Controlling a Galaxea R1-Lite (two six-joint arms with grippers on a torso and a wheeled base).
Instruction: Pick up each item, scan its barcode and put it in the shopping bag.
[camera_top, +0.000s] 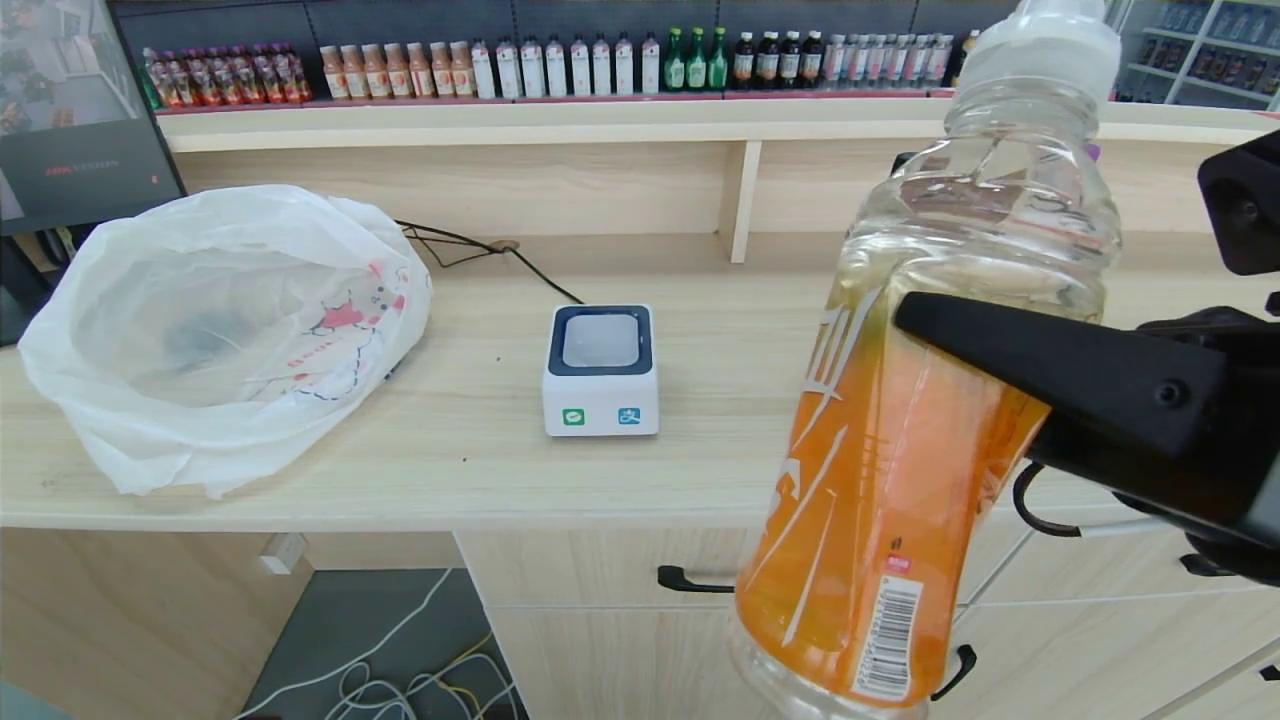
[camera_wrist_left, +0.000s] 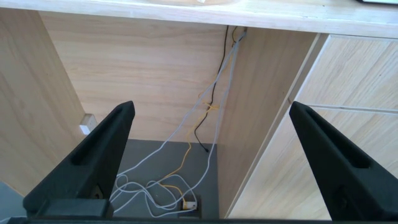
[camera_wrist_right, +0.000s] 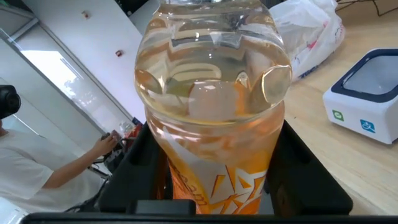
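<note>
Your right jaws are clamped across the labelled middle of the drink bottle (camera_top: 900, 480), held tilted in the air right of the scanner (camera_top: 600, 370); likely liquid-heavy, smooth-walled and slippery, it is best gripped mid-body, clear of the barcode.

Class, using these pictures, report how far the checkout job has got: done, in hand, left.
Done: the bottle is lifted, clamped in the right gripper. In hand: its barcode is not yet over the scanner. Left: scanning, then dropping it into the open shopping bag. The left gripper hangs open and empty below the counter.
</note>
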